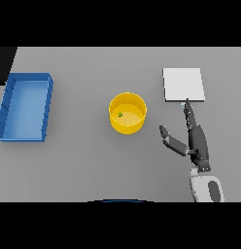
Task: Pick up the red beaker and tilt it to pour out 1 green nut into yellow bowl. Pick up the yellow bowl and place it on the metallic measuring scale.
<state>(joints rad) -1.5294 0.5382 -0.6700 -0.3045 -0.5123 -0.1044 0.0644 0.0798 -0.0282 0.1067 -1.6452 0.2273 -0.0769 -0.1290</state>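
Yellow bowl sits mid-tabletop with one green nut inside, so the pour looks done, and the lift to the pale metallic scale is next. The right hand, fingers straight and thumb spread, holding nothing, lies just right of the bowl. It should close squarely on the wall and carry it level.

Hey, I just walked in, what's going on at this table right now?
Nothing is being held in the right hand. The right hand hovers open between the yellow bowl and the scale, fingers pointing at the scale. The bowl stands mid-table with a green nut inside. A blue tray sits at the left. No beaker shows.
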